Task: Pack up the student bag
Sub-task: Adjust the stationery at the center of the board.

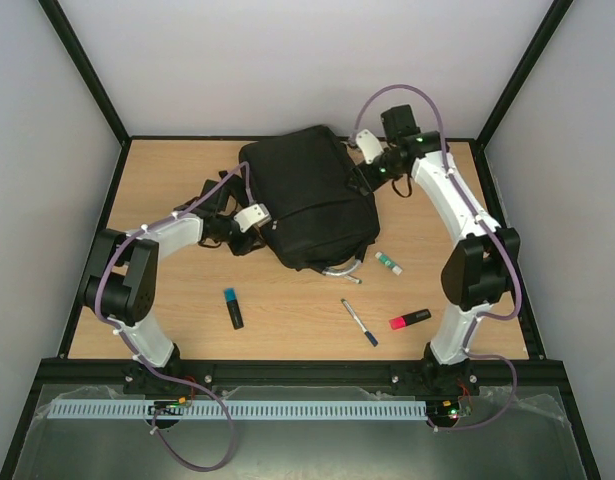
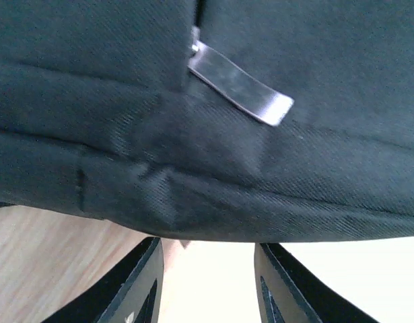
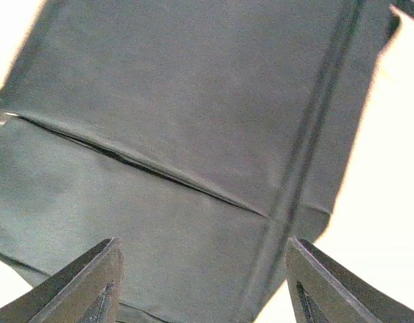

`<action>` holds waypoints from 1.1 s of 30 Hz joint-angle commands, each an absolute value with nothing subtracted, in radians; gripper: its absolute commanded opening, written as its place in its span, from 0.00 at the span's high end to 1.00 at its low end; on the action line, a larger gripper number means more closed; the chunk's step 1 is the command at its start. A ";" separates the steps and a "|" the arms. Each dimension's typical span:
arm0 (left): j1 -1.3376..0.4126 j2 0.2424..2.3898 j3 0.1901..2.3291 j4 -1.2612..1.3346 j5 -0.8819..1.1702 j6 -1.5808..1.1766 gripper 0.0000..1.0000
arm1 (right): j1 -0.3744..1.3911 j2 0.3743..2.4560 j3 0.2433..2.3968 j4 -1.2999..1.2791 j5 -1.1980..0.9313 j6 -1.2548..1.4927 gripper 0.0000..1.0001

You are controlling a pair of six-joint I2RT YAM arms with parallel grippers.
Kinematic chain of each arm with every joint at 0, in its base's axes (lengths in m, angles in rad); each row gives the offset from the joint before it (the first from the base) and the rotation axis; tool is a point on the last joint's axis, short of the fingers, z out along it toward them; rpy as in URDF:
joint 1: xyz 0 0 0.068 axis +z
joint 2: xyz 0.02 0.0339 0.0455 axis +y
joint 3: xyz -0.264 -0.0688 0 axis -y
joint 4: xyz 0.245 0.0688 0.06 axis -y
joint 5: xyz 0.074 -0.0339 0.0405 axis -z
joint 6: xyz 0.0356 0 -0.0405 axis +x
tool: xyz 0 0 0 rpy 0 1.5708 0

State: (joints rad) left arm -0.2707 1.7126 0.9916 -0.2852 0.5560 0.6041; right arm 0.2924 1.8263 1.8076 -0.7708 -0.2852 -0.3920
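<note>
The student bag (image 1: 307,195), a large black backpack, lies flat in the middle of the table, its grey loop handle (image 1: 339,268) toward the near side. My left gripper (image 1: 253,217) is at the bag's left edge, low over the table. In the left wrist view it (image 2: 207,250) is open, with bare wood between the fingers and the bag's seam (image 2: 193,202) right at the tips. A metal zip pull (image 2: 240,84) lies on the fabric ahead. My right gripper (image 1: 366,148) hangs over the bag's right edge, open (image 3: 203,259), with a zip line (image 3: 146,165) below.
On the near table lie a black marker with a blue cap (image 1: 233,308), a pen (image 1: 359,322), a red highlighter (image 1: 409,320) and a small white-and-green stick (image 1: 389,263). Black straps (image 1: 209,192) trail off the bag's left side. Frame posts and walls bound the table.
</note>
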 commanded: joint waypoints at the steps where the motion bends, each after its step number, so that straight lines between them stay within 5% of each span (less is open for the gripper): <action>1: -0.274 1.720 0.983 -0.184 0.538 0.563 0.60 | 0.156 1.858 1.739 -0.774 -0.287 -0.339 0.34; 12: -0.273 1.740 0.973 -0.151 0.549 0.545 0.57 | -0.081 1.884 1.504 -0.871 -0.326 -0.509 0.33; 33: -0.272 1.737 0.975 -0.182 0.563 0.535 0.58 | -0.084 1.985 1.346 -0.884 -0.331 -0.572 0.33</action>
